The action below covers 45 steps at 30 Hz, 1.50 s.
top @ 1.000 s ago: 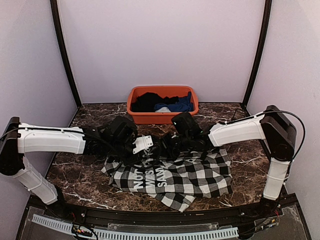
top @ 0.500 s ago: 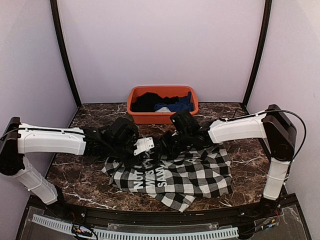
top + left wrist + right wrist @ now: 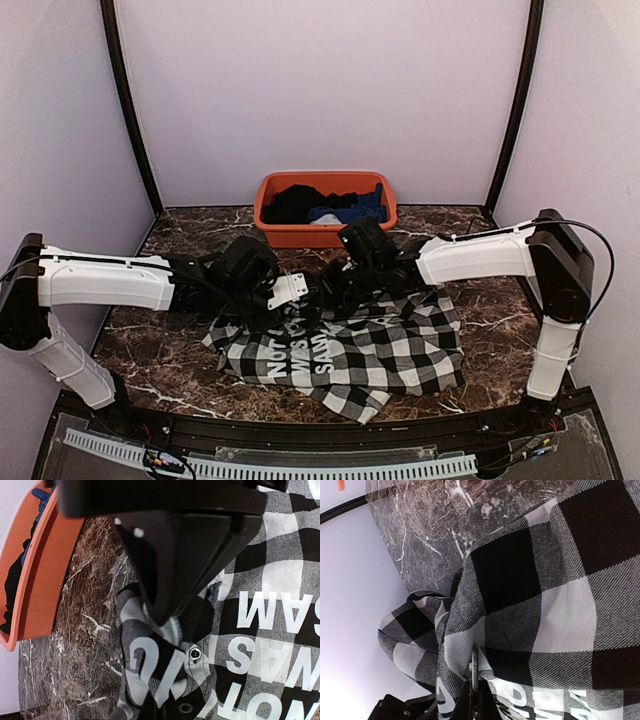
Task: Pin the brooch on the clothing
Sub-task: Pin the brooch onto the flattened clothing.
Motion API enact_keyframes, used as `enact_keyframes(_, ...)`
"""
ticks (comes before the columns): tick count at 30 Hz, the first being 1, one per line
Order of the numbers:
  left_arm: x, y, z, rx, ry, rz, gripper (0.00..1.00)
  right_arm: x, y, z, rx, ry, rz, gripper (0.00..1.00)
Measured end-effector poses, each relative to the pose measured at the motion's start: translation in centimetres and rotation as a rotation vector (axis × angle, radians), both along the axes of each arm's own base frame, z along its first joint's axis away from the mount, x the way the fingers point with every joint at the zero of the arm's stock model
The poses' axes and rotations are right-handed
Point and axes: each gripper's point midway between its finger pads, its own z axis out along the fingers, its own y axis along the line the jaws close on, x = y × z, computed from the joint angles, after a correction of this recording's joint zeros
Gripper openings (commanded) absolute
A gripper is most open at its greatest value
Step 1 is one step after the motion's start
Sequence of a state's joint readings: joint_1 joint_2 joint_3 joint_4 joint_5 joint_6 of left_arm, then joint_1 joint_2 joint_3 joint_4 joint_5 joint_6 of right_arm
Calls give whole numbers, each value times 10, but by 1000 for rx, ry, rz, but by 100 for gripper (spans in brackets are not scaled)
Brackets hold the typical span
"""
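The clothing (image 3: 360, 355), a black-and-white check shirt with white block letters, lies spread on the table with its far edge lifted. My left gripper (image 3: 303, 300) is shut on a raised fold of that edge (image 3: 172, 630). A small round metal stud (image 3: 194, 653) shows on the cloth just beside the pinch. My right gripper (image 3: 336, 292) is shut on the brooch (image 3: 475, 666), a thin disc seen edge-on. The disc is pressed against the printed face of the lifted fabric (image 3: 530, 605). The two grippers stand close together.
An orange bin (image 3: 268, 225) holding a plain black garment (image 3: 300, 203) and a blue garment (image 3: 355, 211) stands at the back of the dark marble table (image 3: 160, 340), just behind both grippers. The bin's wall (image 3: 45, 580) fills the left of the left wrist view.
The right wrist has shifted slightly left and back toward the left gripper. The left arm and the shirt look almost unchanged.
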<state>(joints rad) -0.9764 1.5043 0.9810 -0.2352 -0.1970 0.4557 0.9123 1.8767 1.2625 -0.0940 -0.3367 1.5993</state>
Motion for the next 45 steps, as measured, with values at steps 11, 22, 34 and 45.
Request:
enact_keyframes(11,5,4,2,10,-24,28,1,-9,-19,4,-68,-35,-10,0)
enact_keyframes(22,7,2,4,-4,-31,34,1,-17,-14,8,-90,-48,18,0)
enact_keyframes(34,6,5,1,3,-21,47,1,-12,-9,3,-114,-64,38,0)
enact_keyframes(45,6,8,-1,14,-18,55,1,-12,-5,2,-106,-103,88,0)
